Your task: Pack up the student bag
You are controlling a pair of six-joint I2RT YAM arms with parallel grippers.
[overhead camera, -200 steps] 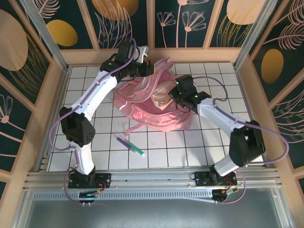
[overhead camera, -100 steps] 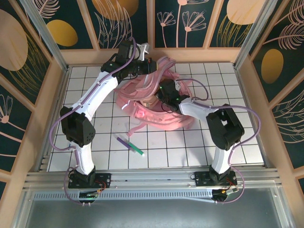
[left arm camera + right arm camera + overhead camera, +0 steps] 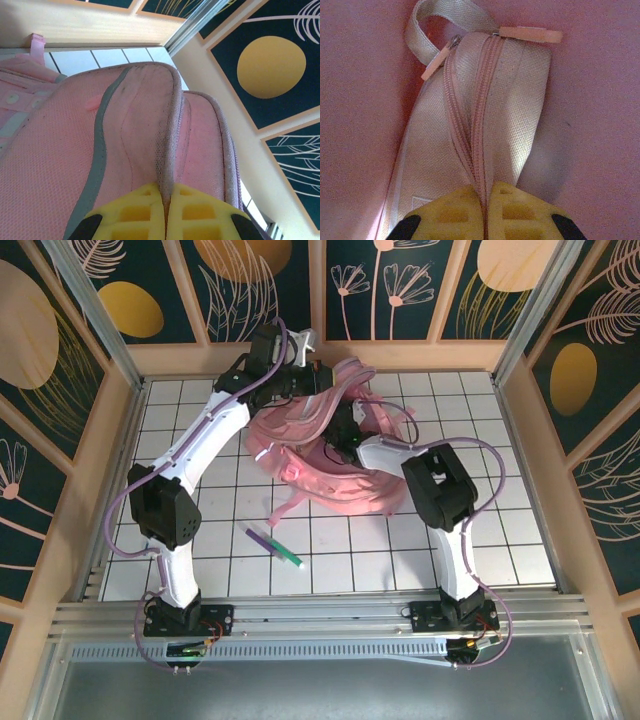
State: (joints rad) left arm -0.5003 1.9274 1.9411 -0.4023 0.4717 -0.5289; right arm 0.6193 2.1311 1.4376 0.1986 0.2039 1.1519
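Tiled table (image 3: 525,540): left claw (image 3: 166,200) pinches student bag (image 3: 60,165), right claw (image 3: 485,200) a pouch (image 3: 507,100) (mostly hidden).

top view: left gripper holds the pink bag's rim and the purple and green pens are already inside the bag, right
Not the pens. The left gripper does pinch the student bag by its rim, but the purple pen and green pen lie on the table tiles in front of the bag; the top external view shows it.
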